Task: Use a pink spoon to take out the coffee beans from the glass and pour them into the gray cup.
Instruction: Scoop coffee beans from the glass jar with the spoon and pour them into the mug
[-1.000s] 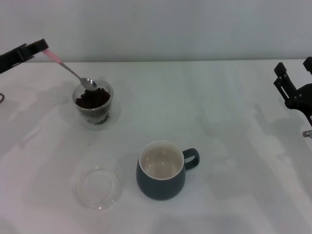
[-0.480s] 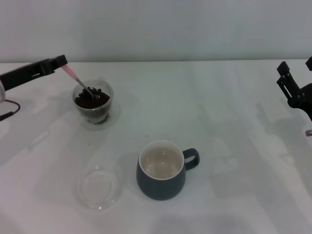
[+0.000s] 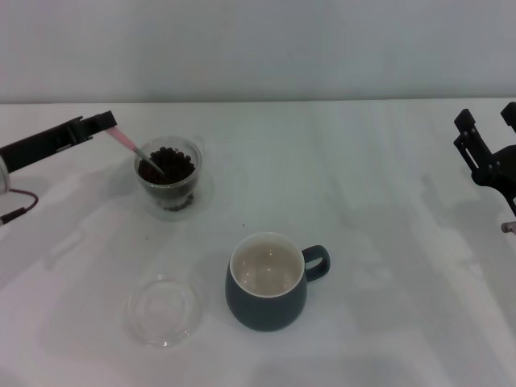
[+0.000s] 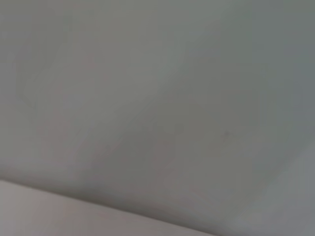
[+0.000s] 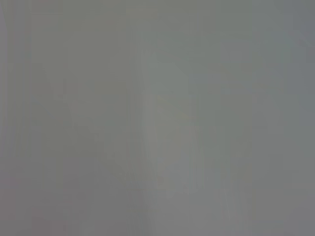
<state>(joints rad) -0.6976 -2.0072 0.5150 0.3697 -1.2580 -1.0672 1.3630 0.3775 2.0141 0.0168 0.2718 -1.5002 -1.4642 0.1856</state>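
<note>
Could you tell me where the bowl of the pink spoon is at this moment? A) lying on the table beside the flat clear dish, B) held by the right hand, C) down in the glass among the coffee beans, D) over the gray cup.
C: the left hand holds the pink spoon by its handle, slanting down into the glass, its bowl buried in the coffee beans.

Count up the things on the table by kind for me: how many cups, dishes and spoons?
Cups: 2, the glass holding coffee beans and the gray cup.
Clear dishes: 1, the flat round dish.
Spoons: 1, the pink spoon, held by the left tool.
Total: 4.
</note>
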